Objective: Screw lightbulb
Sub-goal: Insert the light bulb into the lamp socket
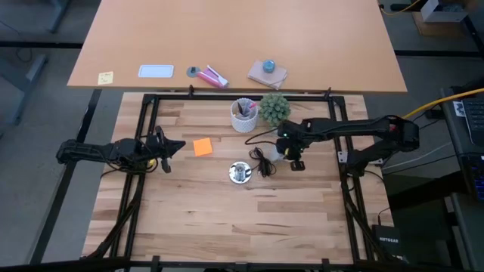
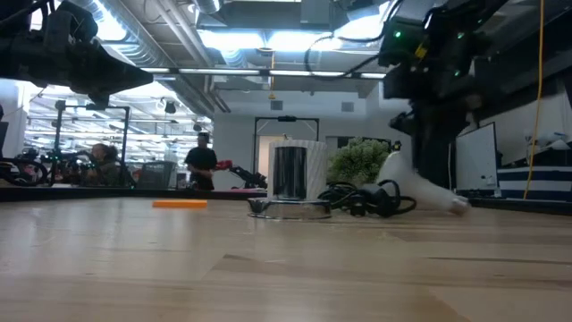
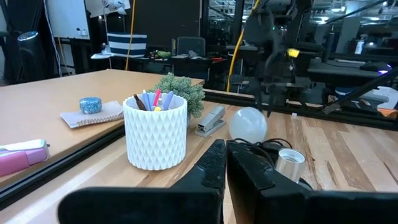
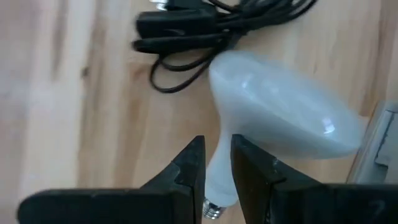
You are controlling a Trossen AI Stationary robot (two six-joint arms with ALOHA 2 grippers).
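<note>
- Right hand [image 4: 216, 167] reaches in over the counter [image 1: 227, 219] from 3 o'clock, its two fingers part open above the neck of the lightbulb [image 4: 280, 118].
- Lightbulb lies tilted on the counter, dome toward the 12 o'clock side, screw base low; it sits just beside a coiled black cord [image 1: 262, 161], at approx. 2 o'clock from the metal socket [image 1: 240, 173].
- Left hand [image 1: 168, 147] waits at 9 o'clock, fingers pressed together, holding nothing.
- White pen cup [image 1: 243, 115] and small green plant [image 1: 274, 107] stand at 12 o'clock; orange note [image 1: 203, 146] lies near the left hand.
- People visible in the room beyond.
</note>
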